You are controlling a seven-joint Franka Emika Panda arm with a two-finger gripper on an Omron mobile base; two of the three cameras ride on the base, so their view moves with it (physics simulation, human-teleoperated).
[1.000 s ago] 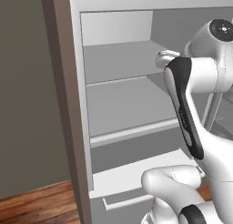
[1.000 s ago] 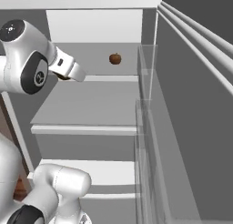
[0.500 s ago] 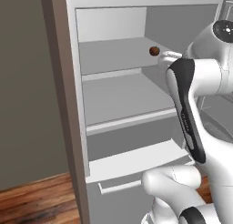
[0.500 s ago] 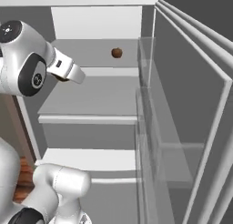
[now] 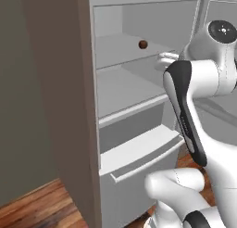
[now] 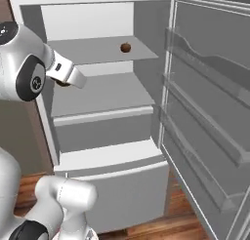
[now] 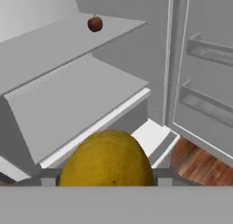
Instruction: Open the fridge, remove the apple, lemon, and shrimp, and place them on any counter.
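Backing away, your base shows more of the fridge (image 5: 134, 106) than a second ago, apple (image 5: 143, 44) left on its upper shelf; right base view agrees; hand view: tool (image 7: 107, 182) grasps the lemon (image 7: 107, 159), so carry it to a surface

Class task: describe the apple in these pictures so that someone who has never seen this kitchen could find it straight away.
Start at the open fridge with its white shelves. On the upper shelf, toward the right, sits the apple, alone there. It is small, round and dark red-brown, unlike the yellow lemon close against the hand camera.
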